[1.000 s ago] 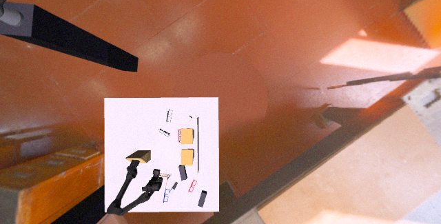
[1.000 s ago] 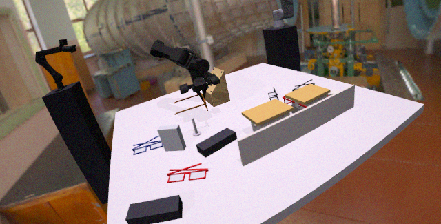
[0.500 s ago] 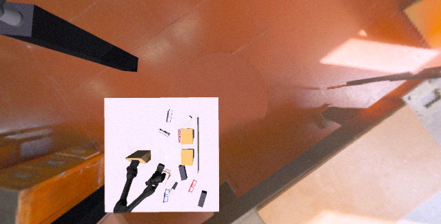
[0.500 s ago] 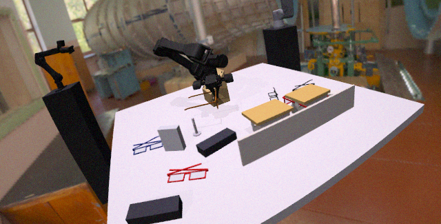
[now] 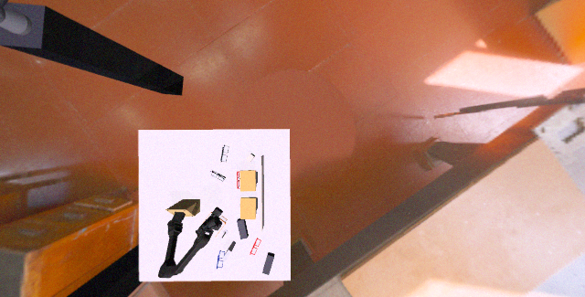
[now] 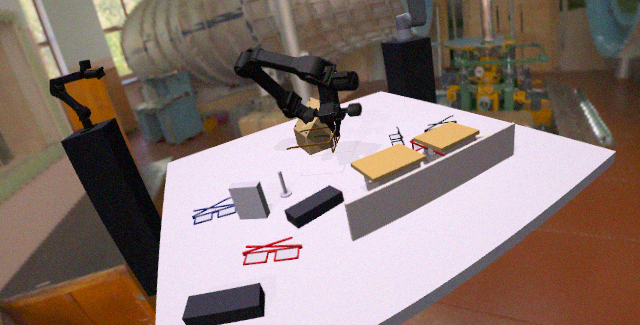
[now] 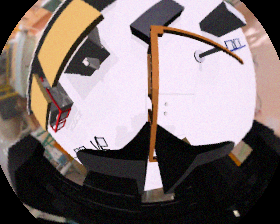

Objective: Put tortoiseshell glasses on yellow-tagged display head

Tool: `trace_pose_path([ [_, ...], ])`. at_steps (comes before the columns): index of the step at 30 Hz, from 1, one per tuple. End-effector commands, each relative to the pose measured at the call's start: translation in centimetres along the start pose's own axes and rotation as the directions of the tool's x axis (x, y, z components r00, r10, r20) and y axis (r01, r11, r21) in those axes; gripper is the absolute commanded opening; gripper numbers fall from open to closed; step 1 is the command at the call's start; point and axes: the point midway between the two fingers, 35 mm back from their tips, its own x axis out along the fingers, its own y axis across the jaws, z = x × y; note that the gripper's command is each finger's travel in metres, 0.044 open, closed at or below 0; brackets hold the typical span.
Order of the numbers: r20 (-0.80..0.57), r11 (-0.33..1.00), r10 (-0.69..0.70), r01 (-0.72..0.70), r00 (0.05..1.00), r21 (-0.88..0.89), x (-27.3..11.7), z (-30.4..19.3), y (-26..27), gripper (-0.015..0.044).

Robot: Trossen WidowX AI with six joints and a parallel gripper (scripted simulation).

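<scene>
Nearest me, the red glasses (image 5: 256, 246) (image 6: 272, 251) just lie loose on the tabletop (image 5: 183, 151) (image 6: 550, 165). Further back, the claw (image 5: 219, 222) (image 6: 336, 135) (image 7: 149, 124) is pinched narrow on the tortoiseshell glasses (image 5: 224, 219) (image 6: 334, 140) (image 7: 154, 75), up in the air, front gripped, probably so the temples stay free for the ears. Far right, two tan boards (image 5: 248, 208) (image 6: 388, 162) (image 7: 66, 35) roof the stands; can't spot a yellow tag.

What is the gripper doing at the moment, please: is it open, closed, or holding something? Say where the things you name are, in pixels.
Gripper (image 6: 336, 137) (image 7: 149, 124): closed on the tortoiseshell glasses (image 6: 311, 148) (image 7: 154, 75), holding them above the table.
</scene>
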Motion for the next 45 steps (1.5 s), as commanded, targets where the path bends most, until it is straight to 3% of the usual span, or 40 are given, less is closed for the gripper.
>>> trace_pose_path([
  [1, -0.002, 0.999, -0.001, 0.001, 1.000, 0.042, 0.1, -0.7, 1.2, 0.0000],
  [45, -0.004, 0.999, 0.004, -0.004, 1.000, 0.041, 4.2, -0.5, 1.6, 0.0000],
])
